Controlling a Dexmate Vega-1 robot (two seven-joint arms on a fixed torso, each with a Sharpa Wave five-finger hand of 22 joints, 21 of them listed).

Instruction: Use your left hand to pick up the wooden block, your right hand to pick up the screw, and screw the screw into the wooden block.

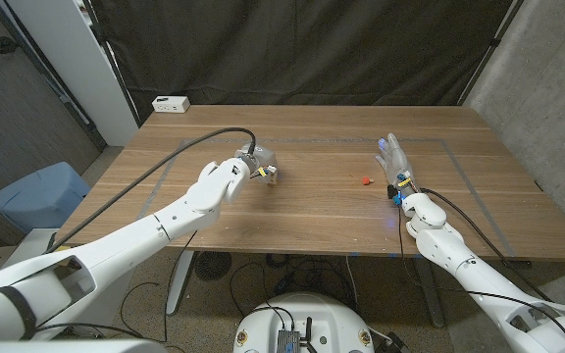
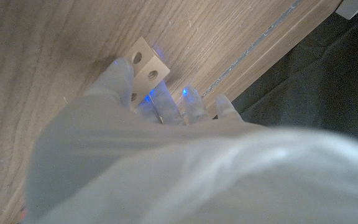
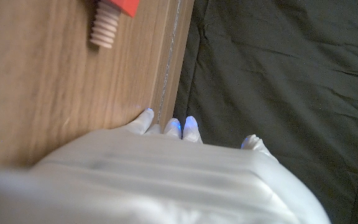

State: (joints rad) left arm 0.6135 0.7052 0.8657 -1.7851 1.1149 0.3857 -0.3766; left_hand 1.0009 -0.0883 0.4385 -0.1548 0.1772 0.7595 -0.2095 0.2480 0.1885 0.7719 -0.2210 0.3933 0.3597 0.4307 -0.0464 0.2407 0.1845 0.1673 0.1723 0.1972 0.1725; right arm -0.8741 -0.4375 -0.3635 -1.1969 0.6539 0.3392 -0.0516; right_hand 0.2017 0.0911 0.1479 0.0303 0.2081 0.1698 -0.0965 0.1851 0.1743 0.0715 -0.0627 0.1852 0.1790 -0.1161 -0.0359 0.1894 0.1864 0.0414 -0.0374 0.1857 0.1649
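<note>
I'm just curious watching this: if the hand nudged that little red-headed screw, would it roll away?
Probably a little. The screw lies on its side on the bare table, and its ribbed shaft looks round, so it could roll, likely curving around its wider red head. It looks like light plastic, so the open right hand could easily flick it.

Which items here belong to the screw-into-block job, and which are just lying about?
Job:
- wooden block, at the left hand, whose fingers are around it
- screw, red-headed, lying on the table near the right hand, untouched

Lying about:
- white box at the table's far left corner
</note>
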